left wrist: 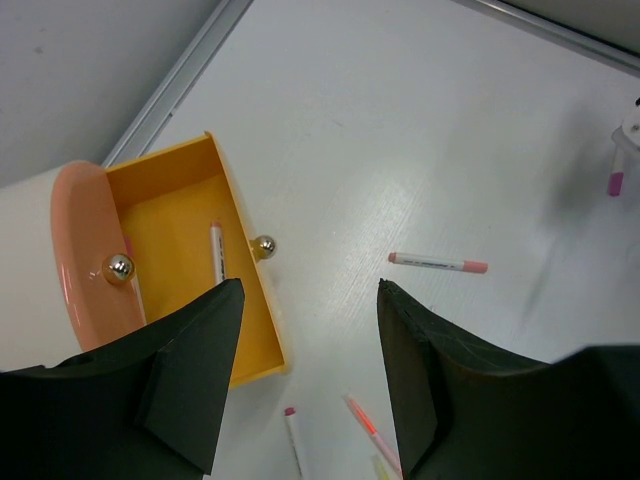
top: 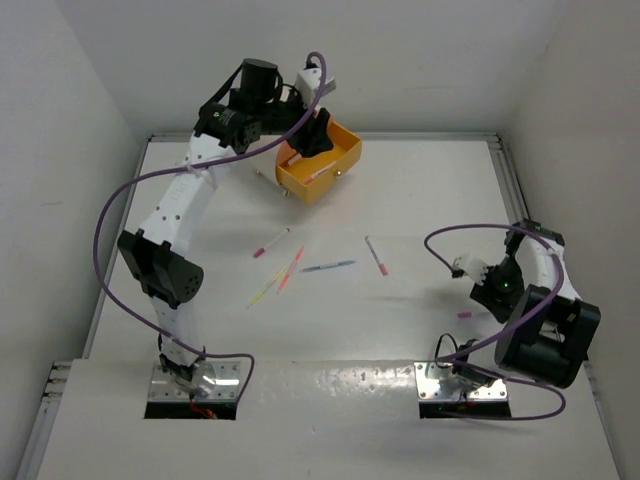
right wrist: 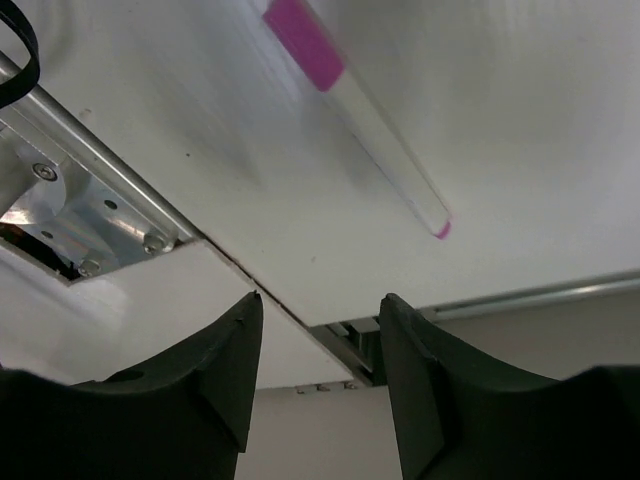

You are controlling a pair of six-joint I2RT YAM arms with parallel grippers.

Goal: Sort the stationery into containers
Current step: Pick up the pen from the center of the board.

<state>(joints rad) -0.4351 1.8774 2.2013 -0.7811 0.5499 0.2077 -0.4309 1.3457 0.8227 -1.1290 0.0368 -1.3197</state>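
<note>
Your left hand [left wrist: 310, 300] is spread wide w/ nothing in it, just above the yellow-orange drawer [left wrist: 165, 215] w/ a pen [left wrist: 216, 250] inside, your right hand [right wrist: 320, 310] is half open & empty too, and lots of loose pens [top: 328, 266] lie on the desk [top: 430, 180], so most work's ahead.

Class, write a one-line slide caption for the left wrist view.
Open left gripper hovers over the yellow-orange drawer, a pen inside; more pens lie loose on the table.

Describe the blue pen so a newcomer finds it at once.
In the top view, go to the middle of the white table, below the yellow-orange drawer. Among the loose pens there, the blue pen is the only blue one; the rest are pink or yellow.
</note>
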